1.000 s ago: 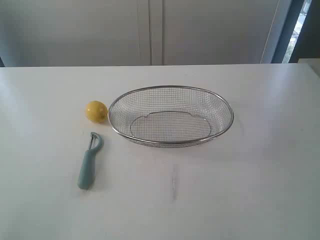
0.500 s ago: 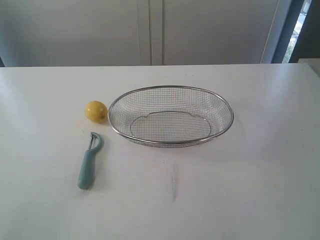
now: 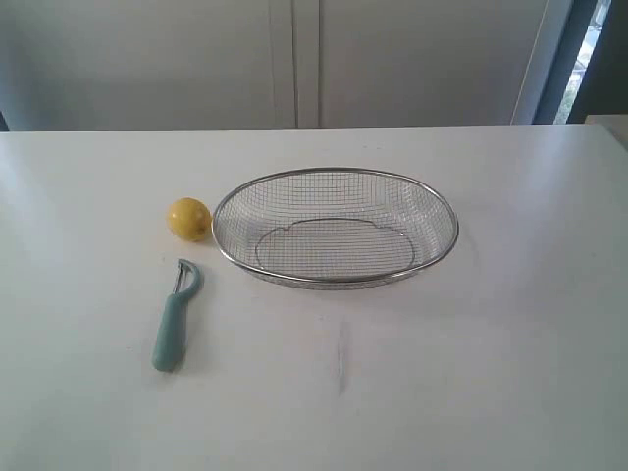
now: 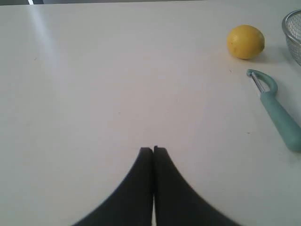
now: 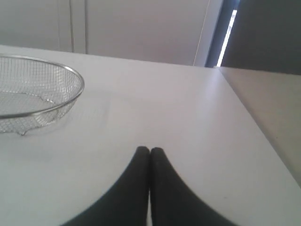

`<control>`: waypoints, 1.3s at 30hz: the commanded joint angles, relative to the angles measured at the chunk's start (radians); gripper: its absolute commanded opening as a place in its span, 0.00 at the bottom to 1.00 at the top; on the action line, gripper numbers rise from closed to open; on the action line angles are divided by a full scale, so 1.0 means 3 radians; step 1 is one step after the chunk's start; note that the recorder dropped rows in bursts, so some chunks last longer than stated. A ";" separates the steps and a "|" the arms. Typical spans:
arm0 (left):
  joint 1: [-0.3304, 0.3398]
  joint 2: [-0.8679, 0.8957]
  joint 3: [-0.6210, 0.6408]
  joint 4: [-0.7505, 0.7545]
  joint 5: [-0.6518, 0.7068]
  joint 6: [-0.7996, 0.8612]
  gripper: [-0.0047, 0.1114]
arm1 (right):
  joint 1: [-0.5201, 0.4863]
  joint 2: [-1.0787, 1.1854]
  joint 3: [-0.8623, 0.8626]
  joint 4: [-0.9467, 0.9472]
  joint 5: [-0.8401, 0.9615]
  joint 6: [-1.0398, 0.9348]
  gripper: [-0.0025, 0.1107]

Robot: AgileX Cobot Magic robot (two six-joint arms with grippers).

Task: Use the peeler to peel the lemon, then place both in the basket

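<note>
The white table (image 3: 471, 373) carries everything; the basket (image 3: 336, 172) stands on it empty, between the two arms' sides, ahead of the right gripper (image 5: 150, 149) and off to that gripper's inner side, well apart from its tips. The peeler (image 4: 277, 110) lies flat on the table ahead of the left gripper (image 4: 154, 149) and off toward the basket side, well clear of the fingertips; its long axis runs roughly away from that gripper, with the teal handle at the nearer end and the looped blade head at the far end, pointing toward the lemon. The lemon (image 4: 245, 41) sits unpeeled on the table just beyond the peeler's head, near it but not touching, just beside the basket's rim, and farther from the left fingers than the peeler's handle is. Both grippers have their black fingers pressed together, holding nothing, and hang above bare table. Judging by this layout, lemon and peeler both lie on the left gripper's side, so the left arm is the nearer one; the right fingers have only the basket close by; nothing of the task is begun.
</note>
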 commanded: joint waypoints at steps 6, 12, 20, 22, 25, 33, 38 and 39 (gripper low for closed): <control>-0.0007 -0.0015 0.0017 -0.0008 -0.0007 -0.0005 0.04 | -0.0010 -0.0019 0.0006 0.0000 -0.0883 -0.0015 0.02; -0.0007 -0.0015 0.0017 -0.0008 -0.0007 -0.0005 0.04 | -0.0010 -0.0019 0.0006 0.0000 -0.1357 -0.0015 0.02; -0.0007 -0.0015 0.0017 -0.0008 -0.0007 -0.0005 0.04 | -0.0010 -0.0019 0.0006 0.0000 -0.1473 0.0084 0.02; -0.0007 -0.0015 0.0017 -0.0008 -0.0007 -0.0005 0.04 | -0.0010 -0.0019 0.0006 0.0000 -0.1581 0.0343 0.02; -0.0007 -0.0015 0.0017 -0.0008 -0.0007 -0.0005 0.04 | -0.0010 -0.0019 0.0006 0.0000 -0.1745 0.0827 0.02; -0.0007 -0.0015 0.0017 -0.0008 -0.0007 -0.0005 0.04 | -0.0010 -0.0019 0.0006 0.0000 -0.1952 0.0930 0.02; -0.0007 -0.0015 0.0017 -0.0008 -0.0007 -0.0005 0.04 | -0.0010 -0.0019 0.0006 0.0296 -0.2255 0.0919 0.02; -0.0007 -0.0015 0.0017 -0.0008 -0.0007 -0.0005 0.04 | -0.0010 -0.0019 0.0006 0.0417 -0.2220 0.0906 0.02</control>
